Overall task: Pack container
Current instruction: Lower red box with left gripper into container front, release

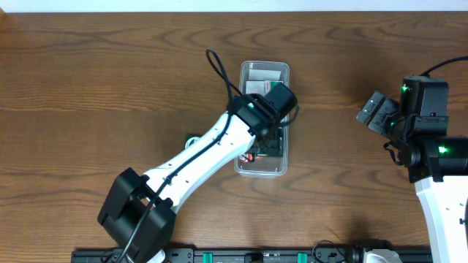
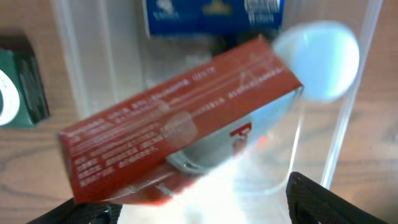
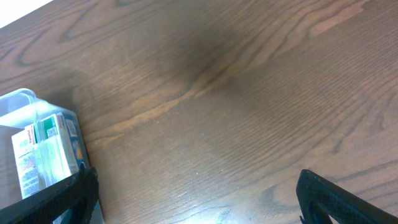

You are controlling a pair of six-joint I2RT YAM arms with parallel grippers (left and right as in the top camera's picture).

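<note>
The container (image 1: 265, 64) is a long clear plastic tub in the middle of the table. My left gripper (image 1: 272, 142) hangs over its near half, open. In the left wrist view a red box (image 2: 180, 118) is falling tilted into the container (image 2: 351, 93), just beyond my open fingers (image 2: 199, 211), with a blue box (image 2: 211, 15) behind it. White and green boxes (image 1: 259, 77) fill the far end. My right gripper (image 1: 367, 114) is open and empty over bare wood, well to the right of the container (image 3: 12, 102).
A small dark green box (image 2: 18, 87) lies on the table outside the container's left wall; in the overhead view it (image 1: 191, 139) is partly hidden by my left arm. A black rail runs along the table's front edge (image 1: 248, 256).
</note>
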